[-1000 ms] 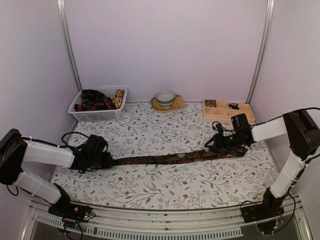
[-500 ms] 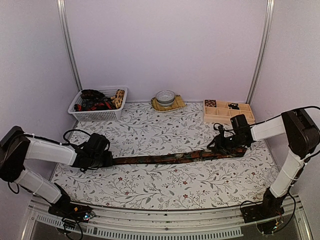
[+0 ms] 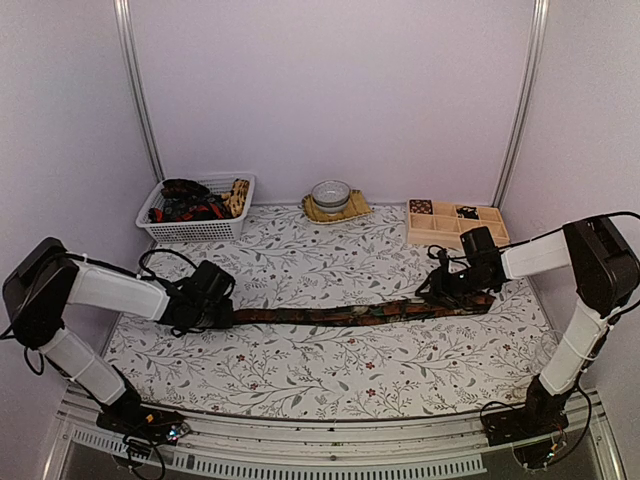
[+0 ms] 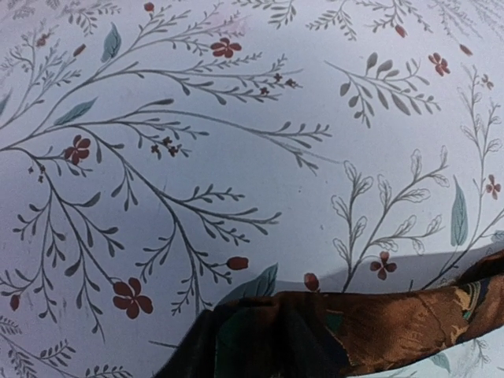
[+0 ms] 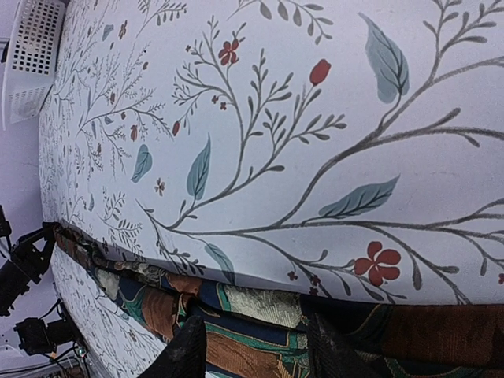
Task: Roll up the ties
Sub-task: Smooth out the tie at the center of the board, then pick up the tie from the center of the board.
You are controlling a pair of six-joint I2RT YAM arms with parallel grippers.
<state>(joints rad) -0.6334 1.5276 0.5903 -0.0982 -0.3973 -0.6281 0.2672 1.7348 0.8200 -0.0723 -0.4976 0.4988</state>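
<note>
- Since a second ago my left arm has swung in from 9 o'clock toward the centre. The left jaws (image 3: 226, 314) have drawn that end of the tie (image 3: 340, 315) a little inward with them. My right arm has scarcely shifted.
- One tabletop (image 3: 300, 375) carries everything. It is covered in a white cloth printed with grey branches, teal leaves and small red flowers, and that print fills both wrist views.
- Three plain, pale lilac walls (image 3: 330, 90) close it in, and two metal posts (image 3: 135, 90) stand in the far corners.
- One tie lies stretched across the middle from 9 o'clock to 3 o'clock. It is dark, with a brown, red and green pattern.
- My left jaws sit at its 9 o'clock end. The left wrist view shows only that end of the fabric (image 4: 315, 335), folded over on the cloth, and both of my fingers. I cannot tell whether those jaws are clenched or released.
- My right jaws (image 3: 432, 293) are at the 3 o'clock end. They stand parted, both fingers (image 5: 189, 350) set down on the tie, with the fabric lying across the gap between them.
- One white basket (image 3: 200, 230) stands at 11 o'clock and holds a heap of more ties (image 3: 185, 200), too tangled to count.
- One bowl (image 3: 330, 192) sits at 12 o'clock on one tan mat (image 3: 345, 211).
- One wooden tray (image 3: 455, 228) with compartments stands at 1 o'clock. Two of its compartments hold something small and dark.
</note>
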